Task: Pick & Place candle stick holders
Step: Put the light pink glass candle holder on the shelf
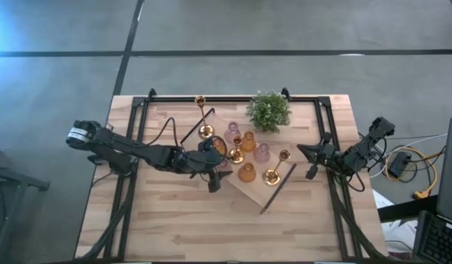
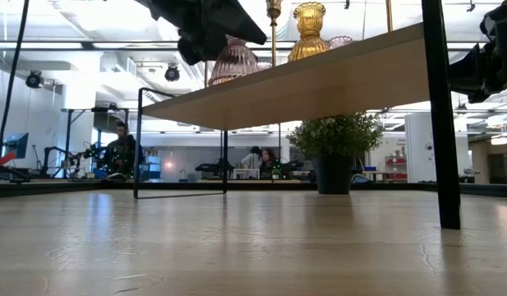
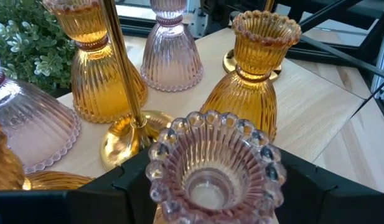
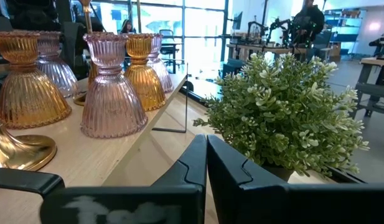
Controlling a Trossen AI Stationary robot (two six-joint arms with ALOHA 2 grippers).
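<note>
Several candle stick holders stand on the long wooden tray (image 1: pixel 244 187): amber glass ones (image 3: pixel 251 93), pink glass ones (image 3: pixel 173 50) and gold brass ones, the gold ones all tall-stemmed (image 1: pixel 204 117). My left gripper (image 1: pixel 211 167) is at the tray's near left end, part open around a pink glass holder (image 3: pixel 213 168) with a beaded rim. My right gripper (image 4: pixel 204 162) is shut and empty; in the high view it (image 1: pixel 308 158) waits to the right of the tray, near the plant. My left gripper has the pink holder's upper cup (image 3: pixel 160 177), just below the beaded rim, between its two open fingers (image 3: pixel 120 183), one on each side. The fingers slant down from the table's left. The holder stays upright (image 2: pixel 234 62) over the tray's end; whether its base touches the tray, I cannot tell.
A green potted plant (image 1: pixel 268 110) stands on the table by the tray's far side. The tray stands raised on black wire handles (image 2: pixel 181 140). An amber holder and a tall gold stem (image 3: pixel 126 112) stand close beyond the pink one between my left gripper's open fingers. People show in the room behind.
</note>
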